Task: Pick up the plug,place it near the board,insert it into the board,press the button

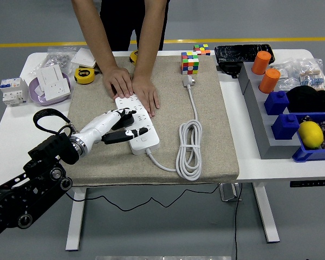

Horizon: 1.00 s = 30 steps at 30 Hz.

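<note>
A white power strip (141,129) lies on the beige mat (206,135), its cord coiled (189,149) to the right. My left hand (121,123) reaches in from the lower left and is shut on a black plug (125,116), which sits down on the strip's middle sockets. One black finger (121,135) stretches across the strip's near end. A person at the far side presses both hands (134,85) flat on the strip's far end. How deep the plug's pins sit is hidden by my fingers.
Rubik's cubes (190,62) stand at the mat's far edge. At the left are a yellow tape measure (85,75), a wall socket on a purple plate (50,86) and a breaker (13,91). At the right are blue bins (314,151), orange cylinders (269,80) and a lemon (311,134).
</note>
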Each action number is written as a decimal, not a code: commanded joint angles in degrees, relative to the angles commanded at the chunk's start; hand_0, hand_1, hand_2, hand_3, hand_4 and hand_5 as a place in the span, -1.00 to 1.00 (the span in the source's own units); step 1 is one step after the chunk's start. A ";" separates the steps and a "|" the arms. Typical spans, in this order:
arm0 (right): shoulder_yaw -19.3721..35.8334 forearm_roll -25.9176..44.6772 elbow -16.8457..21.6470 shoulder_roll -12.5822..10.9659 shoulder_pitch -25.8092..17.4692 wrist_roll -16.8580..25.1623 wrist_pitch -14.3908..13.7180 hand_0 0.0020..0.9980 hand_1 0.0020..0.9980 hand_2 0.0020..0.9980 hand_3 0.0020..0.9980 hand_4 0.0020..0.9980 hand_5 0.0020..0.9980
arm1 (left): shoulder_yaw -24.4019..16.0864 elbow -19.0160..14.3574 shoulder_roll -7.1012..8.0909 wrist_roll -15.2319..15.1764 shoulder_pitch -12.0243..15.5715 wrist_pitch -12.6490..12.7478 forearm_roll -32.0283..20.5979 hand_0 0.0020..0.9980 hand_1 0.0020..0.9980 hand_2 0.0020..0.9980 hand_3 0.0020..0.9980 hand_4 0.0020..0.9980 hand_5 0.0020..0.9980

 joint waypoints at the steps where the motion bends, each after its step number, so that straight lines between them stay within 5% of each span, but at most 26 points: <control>1: -0.01 0.00 0.00 0.00 0.00 -0.01 0.01 0.58 0.42 0.40 0.34 1.00 0.54 | 0.03 0.03 -0.04 0.01 -0.04 -0.03 0.03 1.00 0.95 0.82 0.87 1.00 1.00; 30: -0.05 -0.03 0.00 0.02 -0.33 -0.07 -0.01 0.58 0.42 0.40 0.34 1.00 0.55 | 0.41 -0.28 0.13 -0.63 0.10 0.66 0.64 0.99 0.94 0.80 0.83 1.00 1.00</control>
